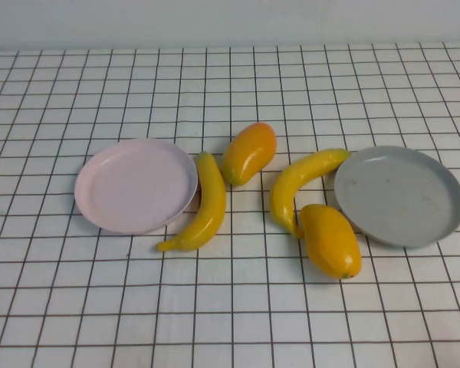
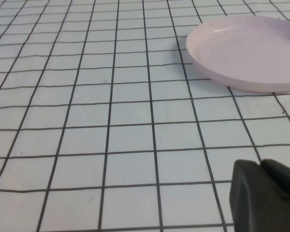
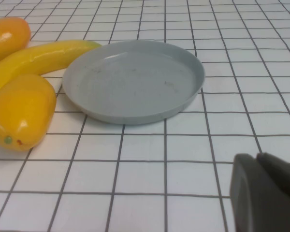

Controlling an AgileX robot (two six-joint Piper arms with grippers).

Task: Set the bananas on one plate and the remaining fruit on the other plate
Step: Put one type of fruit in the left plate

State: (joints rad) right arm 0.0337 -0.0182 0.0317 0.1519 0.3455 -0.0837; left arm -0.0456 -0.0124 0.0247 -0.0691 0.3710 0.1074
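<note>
White checked cloth with black grid lines covers my whole table (image 1: 230, 322). On my left sits the pale pink plate (image 1: 136, 185), bare; on my right the grey plate (image 1: 399, 195), also bare. Between them lie two glossy yellow bananas, one (image 1: 203, 205) just beside the pink rim, the other (image 1: 299, 184) with its tip near the grey rim. One plump orange-yellow mango (image 1: 248, 152) lies between the bananas, the other (image 1: 331, 240) touches the right-hand banana's lower end. My left gripper (image 2: 266, 195) hangs near the pink plate, my right gripper (image 3: 266, 193) near the grey one; both are shut and empty.
</note>
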